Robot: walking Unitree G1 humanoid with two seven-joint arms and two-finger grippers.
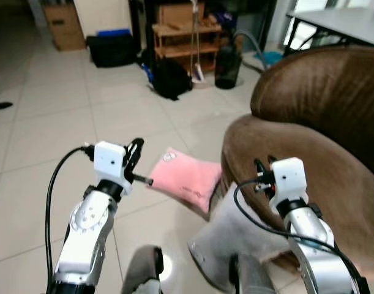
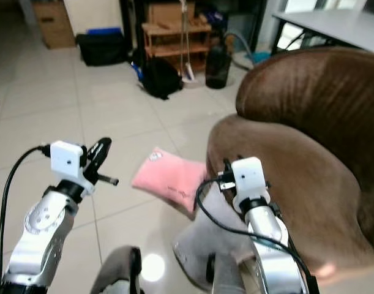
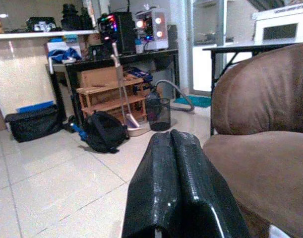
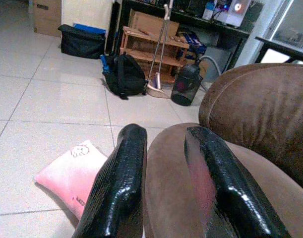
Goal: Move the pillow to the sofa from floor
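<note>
Pillow point(image 1: 185, 176) is on the floor tiles, against the sofa point(image 1: 309, 141) seat, between my two arms. My left gripper point(image 1: 135, 160) is out to the left of it, fingers pressed together, holding nothing. Right gripper point(image 4: 163, 183) is over the sofa seat, fingers parted, empty. Risks, imo: the left can't take the pillow w/o opening first, and the right may bump the sofa seat going down. Soft fabric could slip from a shallow pinch.
</note>
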